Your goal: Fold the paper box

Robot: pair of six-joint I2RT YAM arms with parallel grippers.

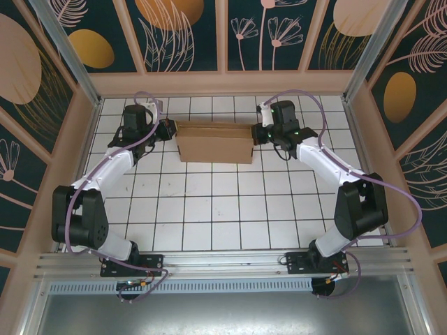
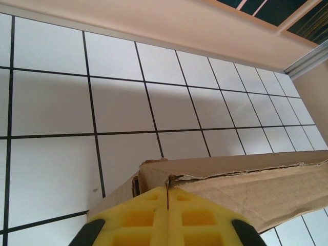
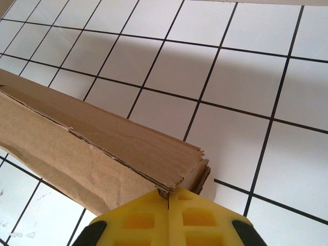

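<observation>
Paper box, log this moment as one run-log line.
paper box: folded up, far centre of table | left claw: shut, tips at left end | right claw: shut, tips at right end | pinch: unclear

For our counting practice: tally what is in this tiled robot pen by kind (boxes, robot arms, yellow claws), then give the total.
Cardboard box: 1
Robot arms: 2, the left arm and the right arm
Yellow claws: 2, the left claw and the right claw
Total: 5

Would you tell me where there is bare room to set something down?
Bare tiles run from the paper box to the near rail. Crowded: the far strip, with left gripper and right gripper at the box's ends.
</observation>
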